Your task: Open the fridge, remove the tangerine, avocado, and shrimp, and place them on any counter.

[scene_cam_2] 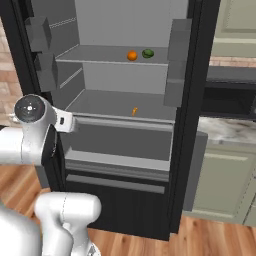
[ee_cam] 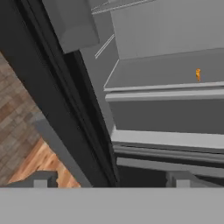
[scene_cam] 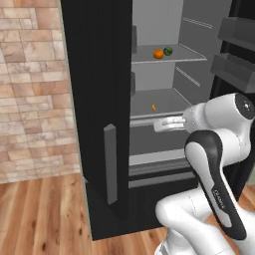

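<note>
Now jaws wide apart, empty.

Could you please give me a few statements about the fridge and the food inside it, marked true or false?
1. The fridge stands open. True.
2. The tangerine and the avocado sit side by side on the same shelf. True.
3. The shrimp lies on the shelf above the tangerine. False: it lies on the shelf below.
4. The gripper is shut on the shrimp. False: it is open and holds nothing.
5. The tangerine already rests on the counter. False: it is on a shelf inside the fridge.
</note>
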{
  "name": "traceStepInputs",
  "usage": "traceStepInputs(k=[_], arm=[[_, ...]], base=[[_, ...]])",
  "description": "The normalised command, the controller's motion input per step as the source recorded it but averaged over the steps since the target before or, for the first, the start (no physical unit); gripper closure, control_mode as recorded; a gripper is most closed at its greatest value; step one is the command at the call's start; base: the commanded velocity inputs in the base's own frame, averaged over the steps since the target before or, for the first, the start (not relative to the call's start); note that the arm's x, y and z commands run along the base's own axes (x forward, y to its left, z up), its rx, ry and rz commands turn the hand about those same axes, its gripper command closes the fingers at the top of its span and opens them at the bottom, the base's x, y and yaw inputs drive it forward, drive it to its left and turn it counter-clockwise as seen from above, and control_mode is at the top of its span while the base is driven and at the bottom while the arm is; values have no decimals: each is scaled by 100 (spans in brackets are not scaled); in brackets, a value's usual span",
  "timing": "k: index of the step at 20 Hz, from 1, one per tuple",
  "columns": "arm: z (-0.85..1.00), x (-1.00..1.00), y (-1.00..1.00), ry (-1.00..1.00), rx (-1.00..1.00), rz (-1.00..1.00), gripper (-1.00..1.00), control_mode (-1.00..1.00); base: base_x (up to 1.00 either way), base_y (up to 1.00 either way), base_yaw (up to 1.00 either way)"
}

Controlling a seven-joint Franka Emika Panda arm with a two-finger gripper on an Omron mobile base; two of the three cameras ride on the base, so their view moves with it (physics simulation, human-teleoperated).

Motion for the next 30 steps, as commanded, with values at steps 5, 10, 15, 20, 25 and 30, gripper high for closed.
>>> traceStepInputs(k=[5, 10, 15, 20, 25, 30], arm=[[-36, 99, -32, 0, 11, 0, -100, -100], [-74, 98, 17, 0, 12, 0, -100, -100], [-59, 100, 34, 3, 16, 0, -100, -100], [-35, 84, 60, 10, 16, 2, -100, -100], [-17, 17, 88, 12, 10, 10, -100, -100], [0, -21, 100, 2, 1, 15, -100, -100]], base=[[0, 0, 0], [0, 0, 0], [0, 0, 0], [0, 0, 0], [0, 0, 0], [0, 0, 0]])
